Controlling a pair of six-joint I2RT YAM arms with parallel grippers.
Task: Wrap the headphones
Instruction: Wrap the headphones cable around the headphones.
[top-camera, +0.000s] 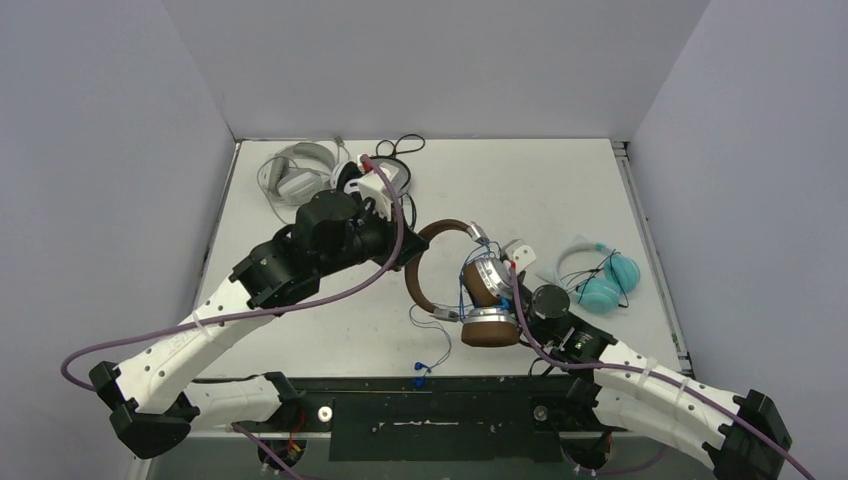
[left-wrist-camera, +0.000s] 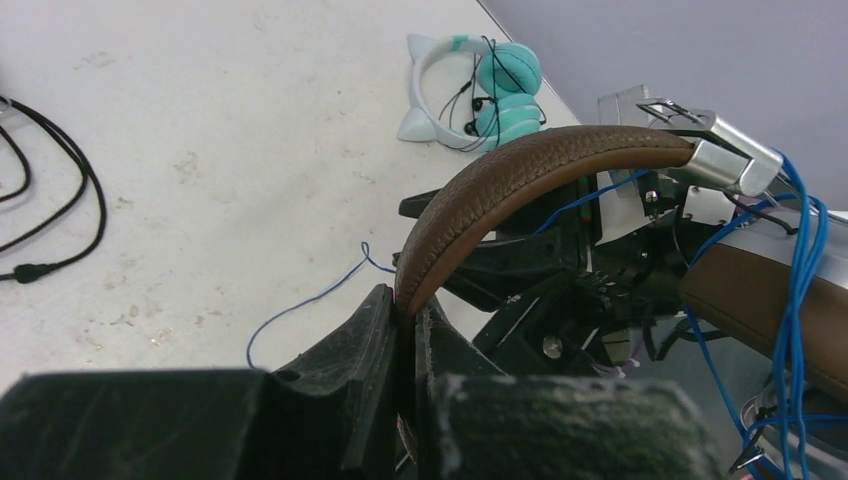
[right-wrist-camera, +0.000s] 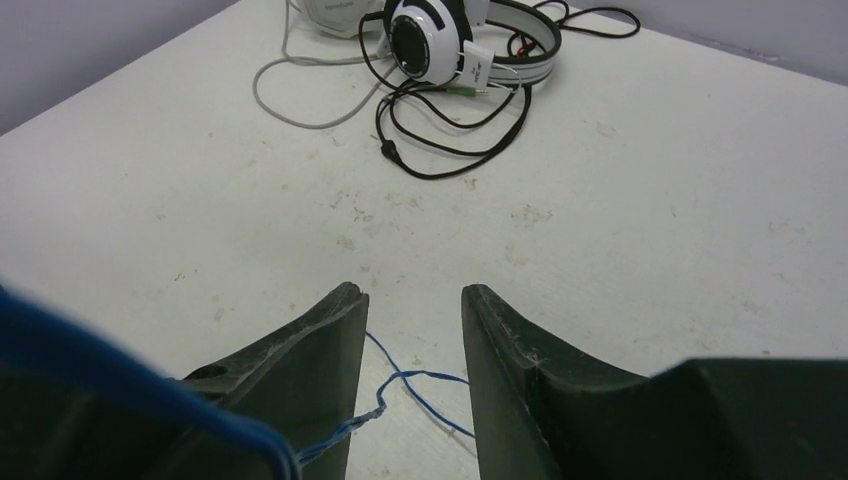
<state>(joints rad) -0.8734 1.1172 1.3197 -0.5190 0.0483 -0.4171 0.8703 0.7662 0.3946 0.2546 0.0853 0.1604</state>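
Observation:
The brown headphones (top-camera: 487, 300) are held above the table's middle. My left gripper (top-camera: 407, 258) is shut on the brown headband (left-wrist-camera: 520, 170), and the wrist view shows its jaws (left-wrist-camera: 408, 318) pinching the band's edge. Several turns of blue cable (left-wrist-camera: 800, 270) run around the ear cups. The loose end of the blue cable (top-camera: 432, 352) trails on the table to its plug (top-camera: 420, 376). My right gripper (right-wrist-camera: 412, 292) is open and well above the table behind the ear cups. A loop of blue cable (right-wrist-camera: 425, 385) lies between its fingers, ungripped.
Black-and-white headphones (top-camera: 378, 180) with black cable (right-wrist-camera: 450, 140) and pale grey headphones (top-camera: 295, 170) with grey cable (right-wrist-camera: 290, 110) lie at the back left. Light teal headphones (top-camera: 602, 281) lie at the right, also in the left wrist view (left-wrist-camera: 480, 90).

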